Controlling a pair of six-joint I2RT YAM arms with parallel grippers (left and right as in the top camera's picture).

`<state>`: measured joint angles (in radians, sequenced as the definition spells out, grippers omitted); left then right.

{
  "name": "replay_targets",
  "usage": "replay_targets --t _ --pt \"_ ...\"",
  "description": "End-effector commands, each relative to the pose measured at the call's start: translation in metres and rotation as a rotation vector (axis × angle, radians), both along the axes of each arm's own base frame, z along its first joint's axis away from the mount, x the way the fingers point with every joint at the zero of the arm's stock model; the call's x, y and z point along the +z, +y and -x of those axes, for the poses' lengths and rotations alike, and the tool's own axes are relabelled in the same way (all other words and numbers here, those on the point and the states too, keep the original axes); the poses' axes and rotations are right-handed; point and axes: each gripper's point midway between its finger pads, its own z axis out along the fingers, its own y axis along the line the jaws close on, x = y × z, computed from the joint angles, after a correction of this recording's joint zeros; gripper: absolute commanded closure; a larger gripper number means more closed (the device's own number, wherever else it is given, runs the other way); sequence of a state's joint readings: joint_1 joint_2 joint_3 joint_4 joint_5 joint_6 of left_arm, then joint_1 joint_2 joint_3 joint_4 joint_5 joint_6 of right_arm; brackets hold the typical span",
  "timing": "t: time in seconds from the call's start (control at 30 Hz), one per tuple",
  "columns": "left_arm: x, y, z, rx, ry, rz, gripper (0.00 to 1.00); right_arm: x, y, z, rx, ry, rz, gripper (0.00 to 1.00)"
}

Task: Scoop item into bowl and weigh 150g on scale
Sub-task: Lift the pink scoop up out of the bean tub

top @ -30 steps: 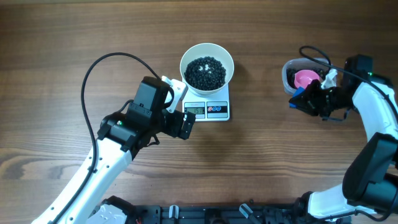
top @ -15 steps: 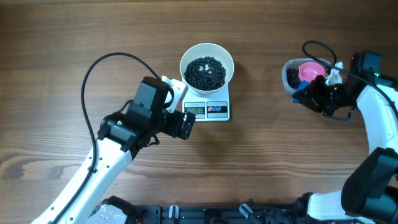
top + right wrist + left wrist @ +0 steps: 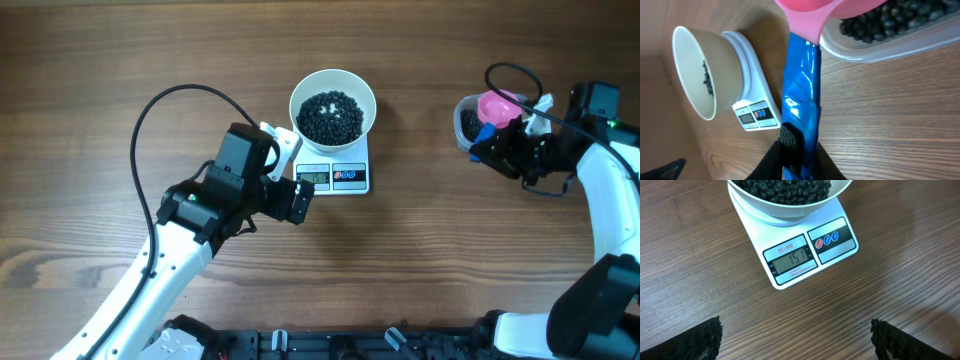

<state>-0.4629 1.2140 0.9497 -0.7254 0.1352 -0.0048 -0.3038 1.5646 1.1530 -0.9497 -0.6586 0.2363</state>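
Since the display [image 3: 791,263] on the scale [image 3: 340,178] reads 151, the weighing looks as good as finished, and the main risk from here is spoiling a reading that is already right. Another load of the item [image 3: 331,115] tipped into the bowl [image 3: 333,110] would push it well past the target. The heap already fills much of the bowl, which sits squarely on the scale's platform.

The scoop [image 3: 495,105] hangs over the clear tub [image 3: 465,125], well apart from the scale, with more dark beans under its pink head. Whether the head carries any cannot be told from underneath. If it does, a tilt or a swing away from the tub would scatter them over the worktop [image 3: 450,260].

No second hazard lies nearer the scale. The left fingers [image 3: 290,170] hover high above the table, short of its display edge. A small drift forward would pass well above the scale and leave the figure as it is.

The left fingers are spread as wide as they go and hold nothing and touch nothing. The right fingers [image 3: 799,150] are pressed in tight on the scoop's blue handle, pinching it near its end.
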Motion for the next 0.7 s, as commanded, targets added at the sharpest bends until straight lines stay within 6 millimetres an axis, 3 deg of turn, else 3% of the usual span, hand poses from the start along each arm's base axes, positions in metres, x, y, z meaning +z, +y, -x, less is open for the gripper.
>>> replay_targets --t 0.0,0.3,0.67 --pt "0.006 -0.002 -0.004 0.001 -0.016 0.005 0.00 0.024 0.008 -0.008 0.037 -0.092 -0.045 0.96" --pt "0.006 -0.002 -0.004 0.001 -0.017 0.005 0.00 0.039 0.018 -0.012 0.086 -0.169 -0.105 0.96" --pt "0.006 -0.002 -0.004 0.001 -0.016 0.005 0.00 0.081 0.047 -0.039 0.215 -0.322 -0.005 0.96"
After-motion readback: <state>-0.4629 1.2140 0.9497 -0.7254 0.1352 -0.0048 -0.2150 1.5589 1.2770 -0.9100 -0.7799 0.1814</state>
